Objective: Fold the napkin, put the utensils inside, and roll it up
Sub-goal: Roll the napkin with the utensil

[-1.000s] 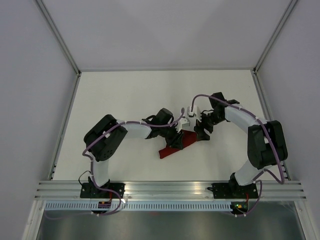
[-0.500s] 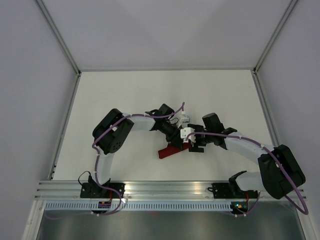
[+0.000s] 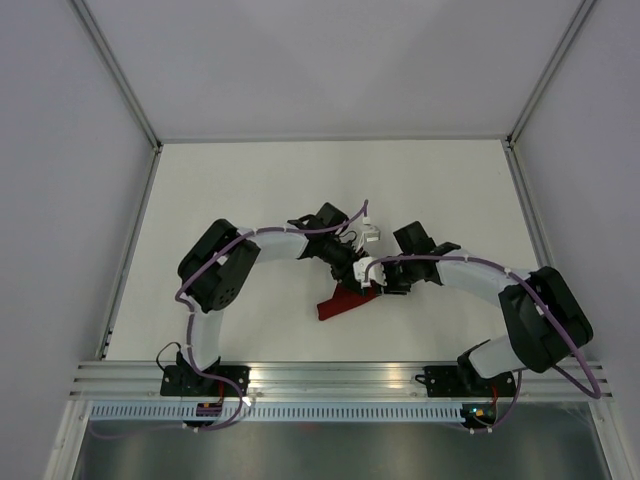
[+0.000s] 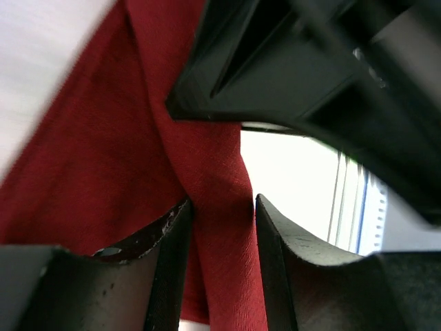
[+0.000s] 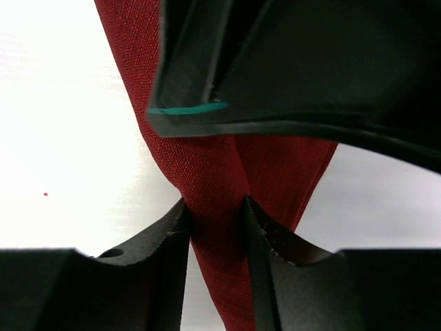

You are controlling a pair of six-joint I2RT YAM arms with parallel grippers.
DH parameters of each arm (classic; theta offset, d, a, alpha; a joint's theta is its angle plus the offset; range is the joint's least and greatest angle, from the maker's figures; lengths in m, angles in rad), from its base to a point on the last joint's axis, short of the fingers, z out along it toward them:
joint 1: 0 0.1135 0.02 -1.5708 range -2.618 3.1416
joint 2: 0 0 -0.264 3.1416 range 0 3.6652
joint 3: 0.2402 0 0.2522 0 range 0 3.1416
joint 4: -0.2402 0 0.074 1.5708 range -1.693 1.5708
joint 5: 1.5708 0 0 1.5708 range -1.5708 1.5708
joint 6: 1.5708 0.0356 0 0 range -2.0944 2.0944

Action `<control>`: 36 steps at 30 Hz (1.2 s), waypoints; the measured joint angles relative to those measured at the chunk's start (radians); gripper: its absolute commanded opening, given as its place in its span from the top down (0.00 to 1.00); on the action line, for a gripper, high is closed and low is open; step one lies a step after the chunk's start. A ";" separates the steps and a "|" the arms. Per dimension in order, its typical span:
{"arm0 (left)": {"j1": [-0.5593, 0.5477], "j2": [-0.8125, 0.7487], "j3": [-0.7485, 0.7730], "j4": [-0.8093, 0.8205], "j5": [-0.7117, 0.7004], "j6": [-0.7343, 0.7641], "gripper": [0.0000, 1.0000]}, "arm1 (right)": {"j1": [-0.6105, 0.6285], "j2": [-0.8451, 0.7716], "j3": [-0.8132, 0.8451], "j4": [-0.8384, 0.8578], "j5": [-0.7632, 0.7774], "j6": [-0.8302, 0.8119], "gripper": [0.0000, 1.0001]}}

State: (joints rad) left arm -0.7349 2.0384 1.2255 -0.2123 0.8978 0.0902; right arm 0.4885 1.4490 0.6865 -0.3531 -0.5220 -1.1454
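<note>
Two arms, one cloth: the napkin (image 3: 336, 305), gathered into a narrow maroon bundle, lies on the white table (image 3: 250, 190) just beyond the middle of the near rail (image 3: 340, 372). The left gripper (image 4: 222, 207) and the right gripper (image 5: 215, 207) each have their fingers drawn in to a narrow gap, pinching a ridge of the cloth. They work side by side at the bundle's end away from the rail, seemingly sharing the hold so a fold or roll can be drawn over. No utensil shows in any view. Half a second earlier the right arm's elbow sat nearer the rail; it has since swung away, while the napkin looks little changed
</note>
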 measured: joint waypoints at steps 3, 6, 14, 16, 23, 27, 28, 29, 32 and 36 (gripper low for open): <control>0.000 -0.048 -0.001 0.007 -0.058 0.000 0.52 | 0.000 0.025 0.035 -0.047 0.000 -0.015 0.62; 0.000 -0.125 -0.017 0.034 -0.147 0.000 0.52 | 0.000 0.076 0.104 -0.130 -0.006 -0.034 0.63; 0.026 -0.304 -0.179 0.165 -0.518 -0.022 0.51 | -0.005 0.317 0.388 -0.435 -0.077 -0.117 0.63; 0.031 -0.373 -0.255 0.225 -0.615 -0.039 0.51 | -0.011 0.375 0.451 -0.506 -0.087 -0.130 0.63; -0.017 -0.636 -0.518 0.430 -0.778 -0.088 0.48 | -0.032 0.541 0.646 -0.711 -0.116 -0.124 0.63; -0.126 -0.675 -0.573 0.491 -0.853 -0.077 0.45 | -0.042 0.602 0.714 -0.780 -0.136 -0.109 0.63; -0.154 -0.673 -0.575 0.495 -0.871 -0.070 0.45 | -0.044 0.615 0.729 -0.795 -0.140 -0.104 0.63; -0.183 -0.671 -0.576 0.499 -0.890 -0.061 0.45 | -0.046 0.626 0.742 -0.808 -0.143 -0.099 0.63; -0.267 -0.649 -0.572 0.506 -0.956 -0.024 0.44 | -0.051 0.656 0.775 -0.839 -0.151 -0.084 0.62; -0.360 -0.558 -0.542 0.496 -1.028 0.045 0.43 | -0.057 0.685 0.807 -0.872 -0.164 -0.070 0.62</control>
State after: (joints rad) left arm -1.0950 1.4807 0.6830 0.2840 -0.1299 0.1349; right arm 0.4313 2.1338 1.4933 -1.2247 -0.6861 -1.2152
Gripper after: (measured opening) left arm 0.568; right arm 0.375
